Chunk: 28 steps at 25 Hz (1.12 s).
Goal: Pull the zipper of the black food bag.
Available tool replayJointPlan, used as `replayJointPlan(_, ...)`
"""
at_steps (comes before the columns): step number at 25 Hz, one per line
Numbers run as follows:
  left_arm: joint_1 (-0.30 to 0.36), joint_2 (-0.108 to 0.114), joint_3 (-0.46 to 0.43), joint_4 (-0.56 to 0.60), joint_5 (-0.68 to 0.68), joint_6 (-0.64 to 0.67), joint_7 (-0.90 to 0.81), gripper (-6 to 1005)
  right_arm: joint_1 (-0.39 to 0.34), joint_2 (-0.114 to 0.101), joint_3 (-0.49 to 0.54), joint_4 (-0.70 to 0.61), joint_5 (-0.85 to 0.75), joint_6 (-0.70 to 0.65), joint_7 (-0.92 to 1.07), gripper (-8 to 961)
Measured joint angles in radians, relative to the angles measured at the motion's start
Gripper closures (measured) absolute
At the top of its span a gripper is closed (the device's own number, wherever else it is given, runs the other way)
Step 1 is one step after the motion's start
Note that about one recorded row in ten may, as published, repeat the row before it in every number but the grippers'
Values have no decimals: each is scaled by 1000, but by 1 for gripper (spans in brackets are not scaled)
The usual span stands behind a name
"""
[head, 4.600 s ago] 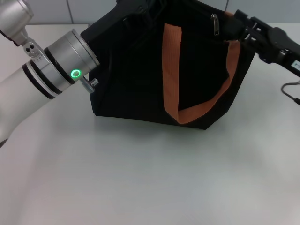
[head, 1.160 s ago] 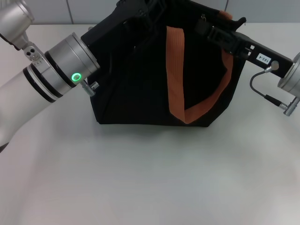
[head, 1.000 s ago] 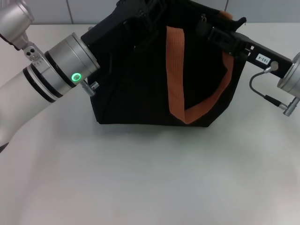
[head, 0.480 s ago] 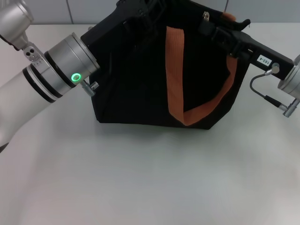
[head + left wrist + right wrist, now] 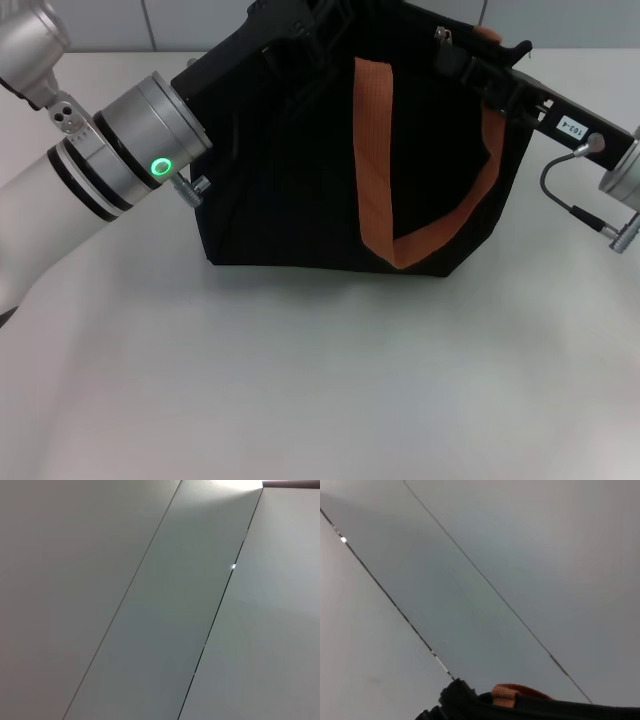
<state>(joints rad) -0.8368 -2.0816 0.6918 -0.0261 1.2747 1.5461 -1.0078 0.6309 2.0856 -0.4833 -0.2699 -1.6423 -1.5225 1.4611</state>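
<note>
The black food bag stands upright at the back middle of the table in the head view, one orange-brown handle hanging down its front. The silver zipper pull shows at the bag's top edge, right of centre. My right gripper reaches in from the right and is shut on the pull, covering its lower part. My left gripper is at the bag's top left corner, dark against the fabric. The right wrist view shows a strip of the bag's top edge and a bit of handle.
The white table stretches in front of the bag. A grey panelled wall fills the left wrist view and most of the right wrist view. My left forearm crosses the table's left side.
My right gripper came in from the right to the zipper pull, then over the last second drew back slightly to the right, and the pull moved with it. The left arm has stayed put.
</note>
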Motion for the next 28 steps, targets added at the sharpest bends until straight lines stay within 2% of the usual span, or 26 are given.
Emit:
replayJointPlan(24, 1, 0, 0, 0, 0, 6, 0, 927, -75, -4, 34, -10, 54, 56, 28, 947)
replayJointPlan(28, 3, 0, -1, 0, 0, 7, 0, 926, -103, -3, 45, -9, 104, -8, -9, 945)
